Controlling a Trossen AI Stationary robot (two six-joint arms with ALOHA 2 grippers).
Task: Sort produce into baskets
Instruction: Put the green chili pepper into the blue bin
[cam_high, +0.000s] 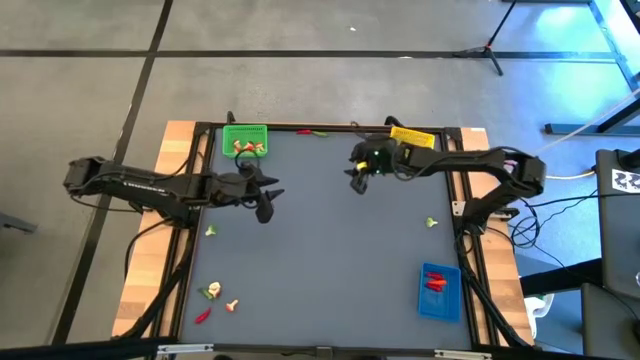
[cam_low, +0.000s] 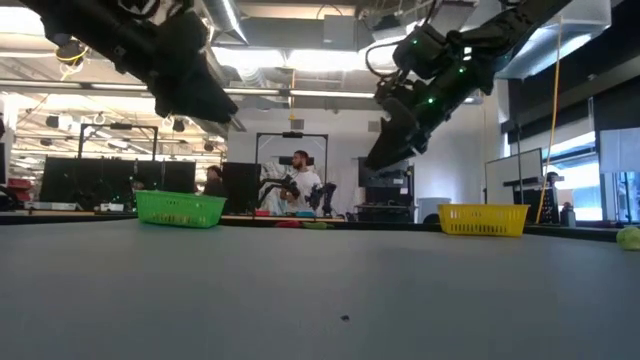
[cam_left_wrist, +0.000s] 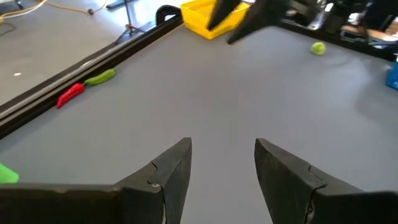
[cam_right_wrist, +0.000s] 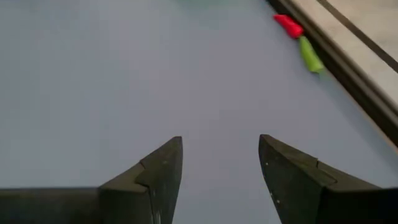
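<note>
My left gripper (cam_high: 265, 205) is open and empty above the mat, near the green basket (cam_high: 245, 139), which holds a few pieces. My right gripper (cam_high: 357, 180) is open and empty, near the yellow basket (cam_high: 412, 137). Their open fingers show in the wrist views (cam_left_wrist: 222, 144) (cam_right_wrist: 221, 140). The blue basket (cam_high: 439, 290) at the near right holds red pieces. A red chili (cam_left_wrist: 70, 94) and a green piece (cam_left_wrist: 101, 77) lie by the table's far edge, and also show in the right wrist view (cam_right_wrist: 287, 25). Loose green pieces (cam_high: 431, 222) (cam_high: 210, 231) and a small cluster (cam_high: 215, 300) lie on the mat.
A dark raised frame (cam_high: 300, 126) borders the grey mat (cam_high: 330, 250). The mat's middle is bare. In the low view both arms hang above the table, with the green basket (cam_low: 180, 208) and the yellow basket (cam_low: 483, 219) at the back. People stand in the room beyond.
</note>
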